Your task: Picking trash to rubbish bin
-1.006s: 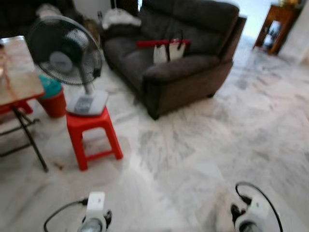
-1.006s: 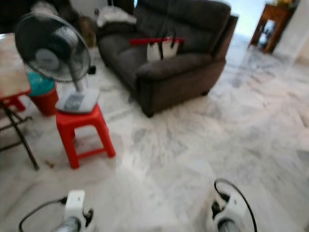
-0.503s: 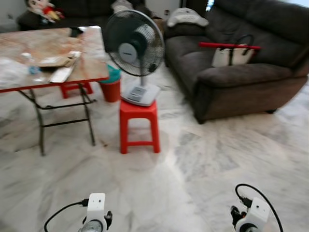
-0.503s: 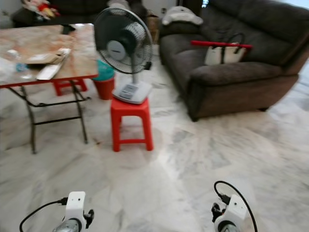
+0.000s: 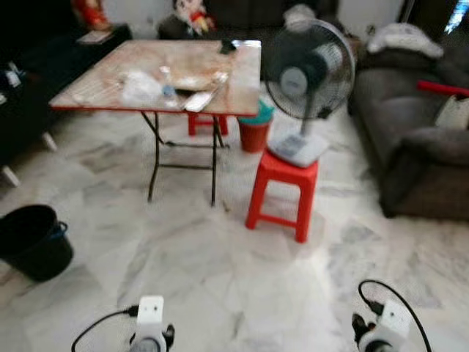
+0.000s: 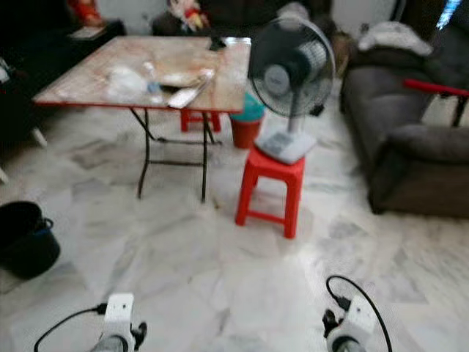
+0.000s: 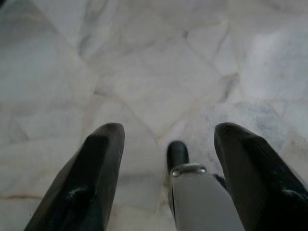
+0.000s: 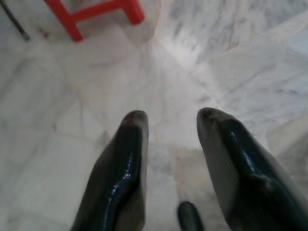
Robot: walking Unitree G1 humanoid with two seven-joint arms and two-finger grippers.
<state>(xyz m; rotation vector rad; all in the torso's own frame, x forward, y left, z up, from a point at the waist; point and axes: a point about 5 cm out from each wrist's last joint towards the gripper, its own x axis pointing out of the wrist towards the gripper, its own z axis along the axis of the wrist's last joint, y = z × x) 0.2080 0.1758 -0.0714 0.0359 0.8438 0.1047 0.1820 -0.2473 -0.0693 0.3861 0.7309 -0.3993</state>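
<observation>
Camera panned leftward since earlier pictures: sofa (image 5: pixel 421 158) now at right edge, folding table (image 5: pixel 165 77) and black bin (image 5: pixel 33 242) brought into sight. Head view: litter on table (image 5: pixel 143 88) blurred, kind undetermined; fan (image 5: pixel 308 81) on red stool (image 5: pixel 282 191) is judged a collision risk if passed closely. Left wrist view: left gripper (image 7: pixel 166 178) parted, empty, above floor. Right wrist view: right gripper (image 8: pixel 171 163) parted, empty.
</observation>
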